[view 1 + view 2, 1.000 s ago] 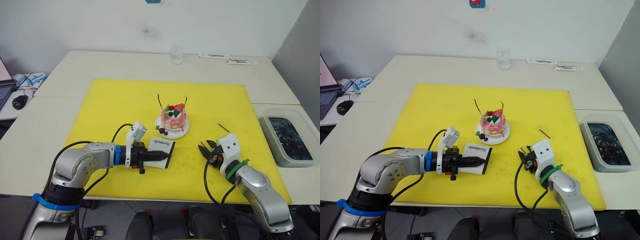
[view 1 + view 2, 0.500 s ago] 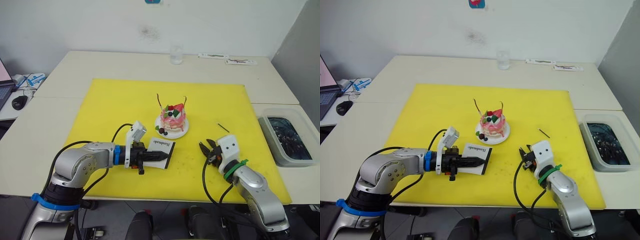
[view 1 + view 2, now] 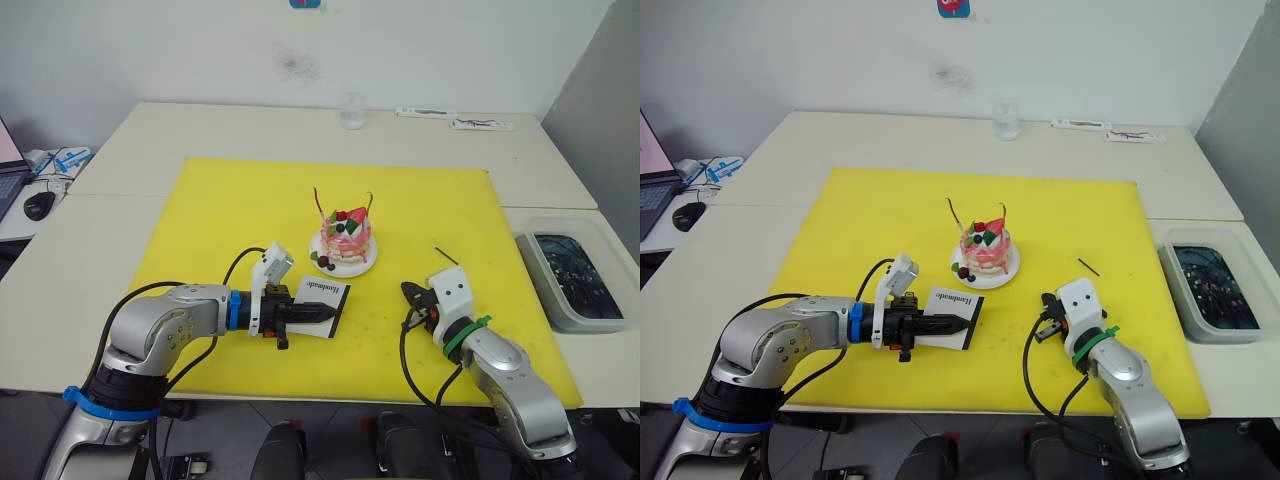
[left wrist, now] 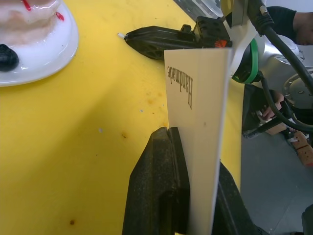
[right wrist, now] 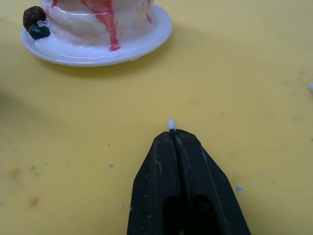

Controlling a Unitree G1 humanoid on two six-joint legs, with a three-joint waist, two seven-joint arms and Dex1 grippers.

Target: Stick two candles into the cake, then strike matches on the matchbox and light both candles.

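Both hands grip their items over the near half of the yellow mat, with the cake just beyond them.

The left hand (image 3: 318, 312) pinches the matchbox (image 3: 321, 297), holding the white card on edge with its "Handmade" lettering showing; the right hand (image 5: 172, 133) is closed on a match (image 5: 171, 124), whose pale tip pokes out between the fingers just above the yellow mat (image 3: 220, 215); between and beyond the two hands the cake (image 3: 346, 237) sits on its white plate (image 3: 364, 267), with both candles (image 3: 319, 201) standing in its top; another match (image 3: 445, 255) lies on the mat to the right of the cake; a grey bin (image 3: 572, 276) rests on the desk (image 3: 120, 140) off the mat's right edge; a glass (image 3: 352, 110) stands near the far wall.
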